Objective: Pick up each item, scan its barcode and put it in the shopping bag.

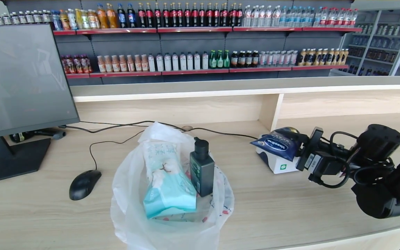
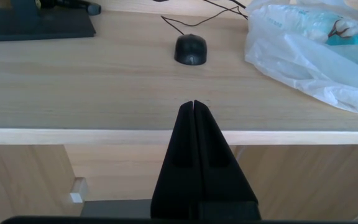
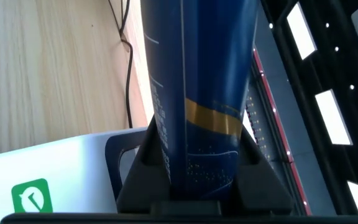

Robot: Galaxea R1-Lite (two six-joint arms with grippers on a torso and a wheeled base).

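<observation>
While the right hand (image 1: 299, 149) grips a blue tube (image 1: 274, 143) over the white scanner (image 1: 278, 165), off to the right of the bag (image 1: 123, 187), the risks lie mostly in the grip and the drop. The hand is closed around the tube with much of the tube's length jutting beyond the fingers. A soft, glossy tube held like that could slide out on the way to the bag, or be squeezed out of shape. Whether the tube touches the scanner cannot be told; if it does, a sideways pull could drag the small box along the counter (image 1: 273, 208). The barcode's side is not visible, so the scan may fail if the print faces away.

The bag stands limp, and a tissue pack (image 1: 167, 180) and a dark bottle (image 1: 201, 170) already take up much of its mouth. A tube released too far to the bag's right could catch the rim and fold it, or knock the upright bottle over. The left hand (image 2: 193, 106) is closed on nothing, at the counter's near edge and apart from the bag, so nothing holds the bag open.
</observation>
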